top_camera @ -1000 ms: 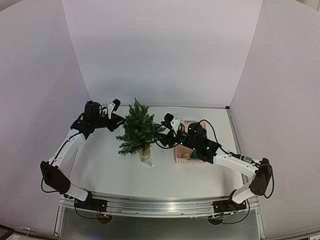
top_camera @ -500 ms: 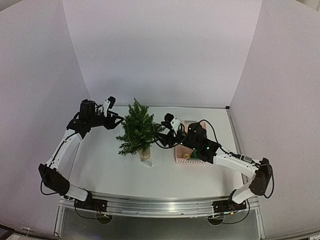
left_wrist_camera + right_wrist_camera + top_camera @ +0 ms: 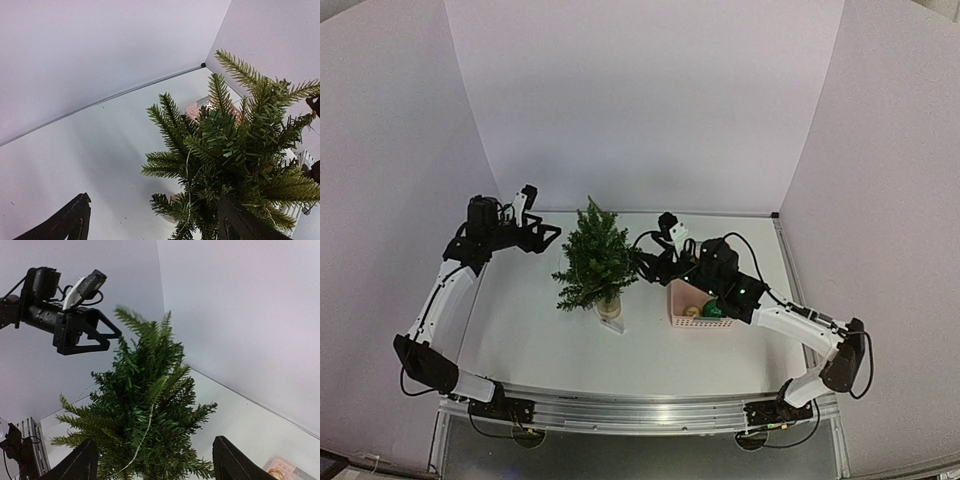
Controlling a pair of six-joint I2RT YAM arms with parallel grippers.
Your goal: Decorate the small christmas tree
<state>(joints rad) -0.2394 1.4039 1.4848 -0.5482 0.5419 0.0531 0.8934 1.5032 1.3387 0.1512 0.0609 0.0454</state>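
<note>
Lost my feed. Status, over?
Left gripper open, clear of tree. Right gripper open, at its branches. Tree upright, thin strand on it. Nothing in the way.

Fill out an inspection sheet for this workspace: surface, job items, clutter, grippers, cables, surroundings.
Surface: white table, flat, no spills seen.
Job's things: small christmas tree upright mid-table, a thin pale strand hanging in its branches. A pink basket sits to its right, with a green piece and a tan piece inside.
Clutter: nothing seen.
Grippers: left gripper open, empty, clear of the tree's left side. Right gripper open, empty, at the tree's right branches.
Cables: black cables loop along both arms, none on the tree.
Surroundings: pale walls on three sides, metal rail at the near edge.
</note>
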